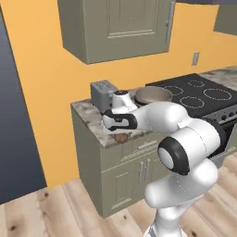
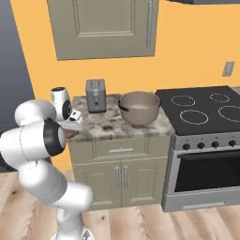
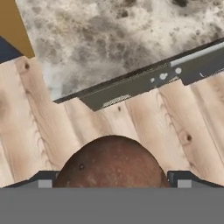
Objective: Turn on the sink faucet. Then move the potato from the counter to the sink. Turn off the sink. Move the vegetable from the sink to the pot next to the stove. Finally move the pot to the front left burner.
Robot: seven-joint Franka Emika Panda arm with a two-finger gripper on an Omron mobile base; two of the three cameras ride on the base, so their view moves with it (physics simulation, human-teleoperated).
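The potato (image 3: 111,162) sits between the two dark fingers (image 3: 43,180), which stand wide on either side of it; in the hand view it swells up from the bottom edge, brown and rough, with the wooden floor (image 3: 144,118) and the front edge of the marble tabletop (image 3: 113,39) beyond it. In the left base view the potato (image 1: 121,137) peeks out under the hand at the tabletop's front edge, at about 7 o'clock from the pot (image 1: 152,95). The pot stands on the tabletop just beside the stove (image 1: 199,92), which lies at its 3 o'clock. A toaster (image 2: 95,95) stands at the pot's 9 o'clock, near the wall.
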